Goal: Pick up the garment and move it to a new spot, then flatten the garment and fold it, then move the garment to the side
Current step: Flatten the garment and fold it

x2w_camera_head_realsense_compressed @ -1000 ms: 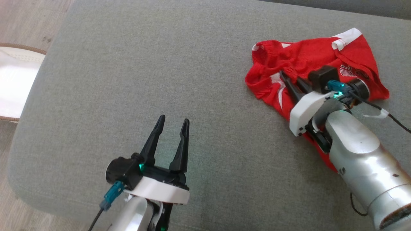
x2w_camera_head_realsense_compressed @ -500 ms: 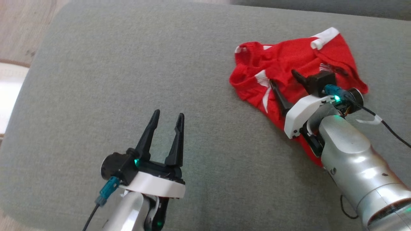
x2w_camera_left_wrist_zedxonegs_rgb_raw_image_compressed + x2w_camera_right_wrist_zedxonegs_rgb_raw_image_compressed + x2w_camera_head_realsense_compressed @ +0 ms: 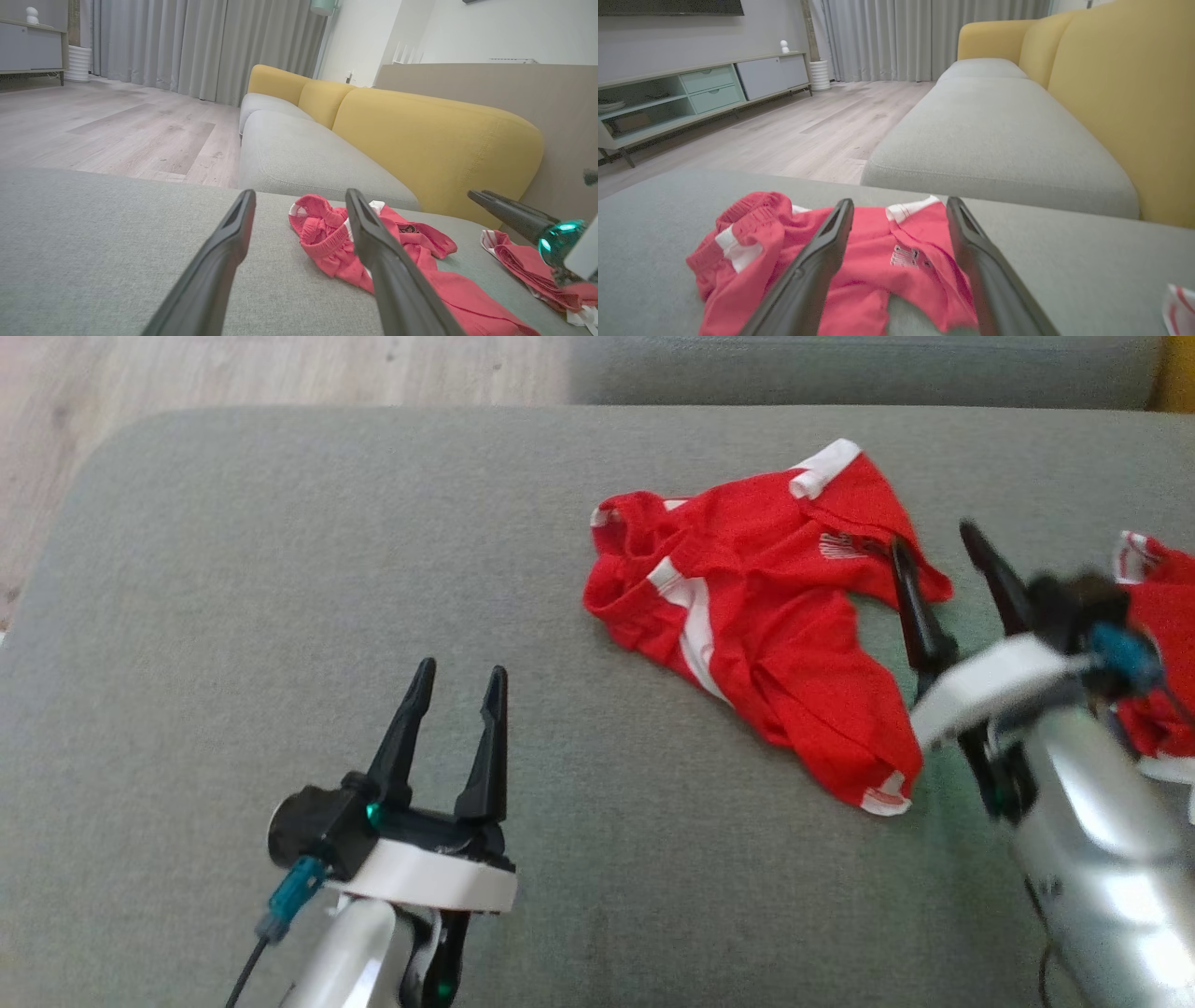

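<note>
Indoors, grey cushion (image 3: 280,569) holds red garment (image 3: 775,616); wood floor (image 3: 233,369) beyond.

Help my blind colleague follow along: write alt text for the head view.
Crumpled red shorts with white trim lie on a grey cushion. The right claw is open at their right edge; the left claw, also open, sits apart at lower left.

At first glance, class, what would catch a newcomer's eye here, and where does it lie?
The crumpled red garment, lying right of centre on the grey cushion. The right gripper stands open at its right edge, holding nothing; the left gripper hangs open over bare cushion at the lower left.
</note>
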Controlling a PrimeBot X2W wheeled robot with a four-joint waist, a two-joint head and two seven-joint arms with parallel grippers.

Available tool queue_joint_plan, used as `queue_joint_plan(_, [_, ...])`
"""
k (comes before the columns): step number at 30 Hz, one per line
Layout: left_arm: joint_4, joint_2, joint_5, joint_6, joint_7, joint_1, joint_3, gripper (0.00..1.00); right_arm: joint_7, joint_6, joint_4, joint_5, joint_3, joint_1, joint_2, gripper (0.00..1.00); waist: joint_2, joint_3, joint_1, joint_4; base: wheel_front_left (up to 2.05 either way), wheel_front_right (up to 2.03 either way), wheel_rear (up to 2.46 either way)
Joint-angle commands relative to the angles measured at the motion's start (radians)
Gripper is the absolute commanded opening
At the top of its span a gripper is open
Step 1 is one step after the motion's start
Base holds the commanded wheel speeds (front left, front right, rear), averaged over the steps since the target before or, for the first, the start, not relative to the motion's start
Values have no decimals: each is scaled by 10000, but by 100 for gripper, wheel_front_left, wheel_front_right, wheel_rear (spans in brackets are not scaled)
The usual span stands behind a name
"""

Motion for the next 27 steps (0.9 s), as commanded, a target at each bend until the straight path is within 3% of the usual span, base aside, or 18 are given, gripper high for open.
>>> queue_joint_plan(1, [-293,20,80,-41,-51,-5,418,100,-106,-9,-689,-194,-150,459,17,100,-1,-144,0,-225,0,0,0])
queue_joint_plan(7, [-327,20,165,-101,-51,113,588,100,-107,-9,-2574,-730,-1429,2676,608,100,-1,-329,0,-581,0,0,0])
queue_joint_plan(14, [-306,20,185,-161,-51,355,708,100,-108,-9,-3663,-1344,-1946,4652,1342,100,-1,-618,0,-837,0,0,0])
queue_joint_plan(27, [-297,20,175,-252,-51,365,550,100,-108,-9,-4006,-1935,-1353,4903,1429,100,-1,-571,0,-604,0,0,0])
